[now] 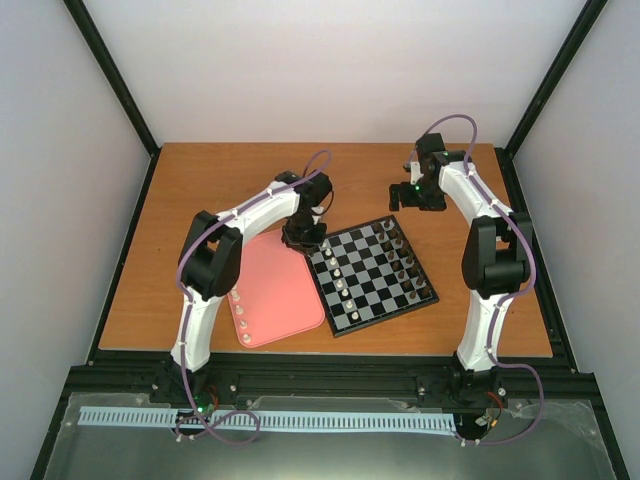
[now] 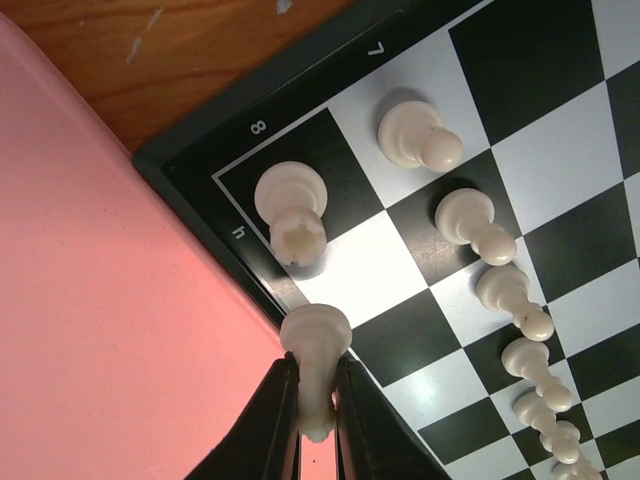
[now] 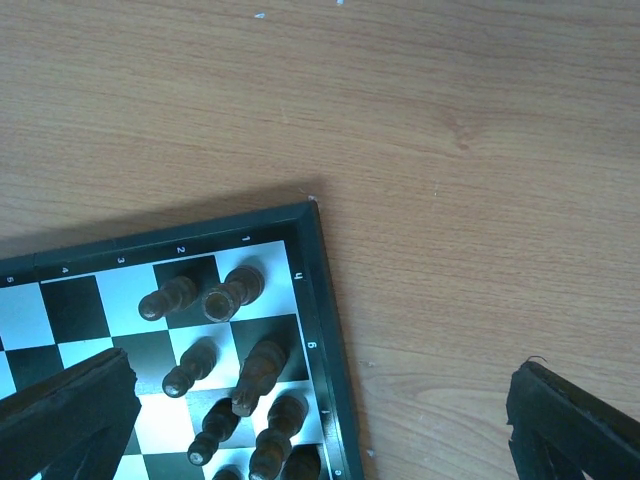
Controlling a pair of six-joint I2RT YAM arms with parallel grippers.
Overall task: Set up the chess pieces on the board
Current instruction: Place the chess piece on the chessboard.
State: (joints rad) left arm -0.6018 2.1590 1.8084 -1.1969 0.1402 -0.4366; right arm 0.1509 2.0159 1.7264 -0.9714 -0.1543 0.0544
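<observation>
Left fingers: pinched narrow on one cream piece, gripping its top end, round base pointing away from the wrist.
Left gripper: up at the board's corner marked h8, the one beside the tray.
Held piece: right over the board's black rim, at the seam with the tray, one square along from the corner; touching down or not, cannot tell.
Rook: standing on the board's corner square, h8, just beside the held piece.
Pawns: a cream line on the board's next row in from the rook's edge, one to a square, running off the wrist view.
Spare pieces: a few cream ones in a row off the board, along the tray's edge farthest from the board.
Tray: pink, flush against the board's left side.
Dark pieces: packed two rows deep along the board's right side, all the way into the corner.
Right fingers: spread wide, nothing between them.
Right gripper: off the board, hovering above bare table beyond its far right corner, well apart from any piece.
</observation>
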